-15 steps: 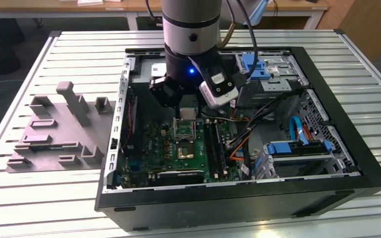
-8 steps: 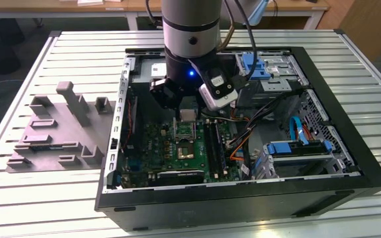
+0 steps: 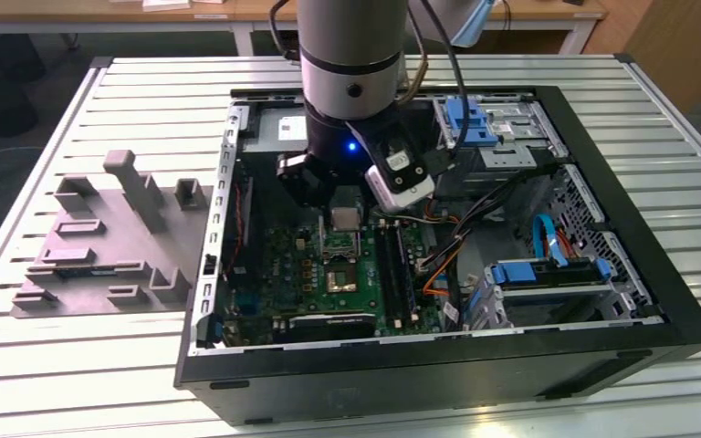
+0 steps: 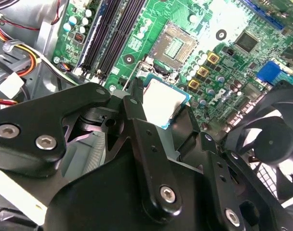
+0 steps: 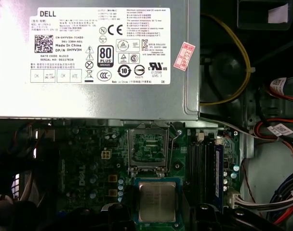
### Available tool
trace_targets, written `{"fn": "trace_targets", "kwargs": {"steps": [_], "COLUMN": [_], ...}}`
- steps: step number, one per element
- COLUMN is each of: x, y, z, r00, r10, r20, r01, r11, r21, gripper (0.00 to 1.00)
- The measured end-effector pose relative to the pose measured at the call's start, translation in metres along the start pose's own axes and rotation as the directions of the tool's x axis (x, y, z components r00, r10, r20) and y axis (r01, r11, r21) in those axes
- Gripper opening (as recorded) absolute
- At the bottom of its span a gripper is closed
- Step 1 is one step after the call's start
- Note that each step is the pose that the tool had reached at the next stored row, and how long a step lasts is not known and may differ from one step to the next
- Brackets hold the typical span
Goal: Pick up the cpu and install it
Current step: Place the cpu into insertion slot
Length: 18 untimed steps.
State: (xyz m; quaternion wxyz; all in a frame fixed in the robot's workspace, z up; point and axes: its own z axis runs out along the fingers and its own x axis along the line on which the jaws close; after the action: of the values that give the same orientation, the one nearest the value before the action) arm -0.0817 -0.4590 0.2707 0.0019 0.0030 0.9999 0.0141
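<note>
The cpu (image 3: 344, 217) is a small square chip with a pale silver face and a greenish rim. My gripper (image 3: 346, 208) is shut on it inside the open computer case (image 3: 643, 274). In the second wrist view the cpu (image 4: 163, 102) sits between the black fingers (image 4: 134, 103) of the gripper (image 4: 164, 109), just above the green motherboard (image 4: 223, 62). The open socket (image 4: 173, 44) with its raised metal frame lies a short way beyond the chip. In the first wrist view the cpu (image 5: 157, 201) hangs right beside the socket (image 5: 147, 148), not over it.
A grey plastic fixture (image 3: 107, 242) lies on the slatted table at the exterior view's left. Inside the case are a silver power supply (image 5: 93, 57), memory slots (image 4: 108, 33), loose coloured cables (image 3: 496, 228), blue drive brackets (image 3: 546, 271) and a black fan (image 4: 276, 139).
</note>
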Motion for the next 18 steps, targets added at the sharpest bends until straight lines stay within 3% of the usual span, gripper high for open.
{"fn": "trace_targets", "kwargs": {"steps": [11,18], "x": [0.0,0.0], "y": [-0.0002,-0.0059], "z": [0.0009,0.005], "r00": [1.0,1.0], "r10": [0.0,0.0], "r20": [0.0,-0.0007], "r01": [0.0,0.0], "r11": [1.0,1.0], "r21": [-0.0002,0.0], "gripper": [0.47,0.47]}}
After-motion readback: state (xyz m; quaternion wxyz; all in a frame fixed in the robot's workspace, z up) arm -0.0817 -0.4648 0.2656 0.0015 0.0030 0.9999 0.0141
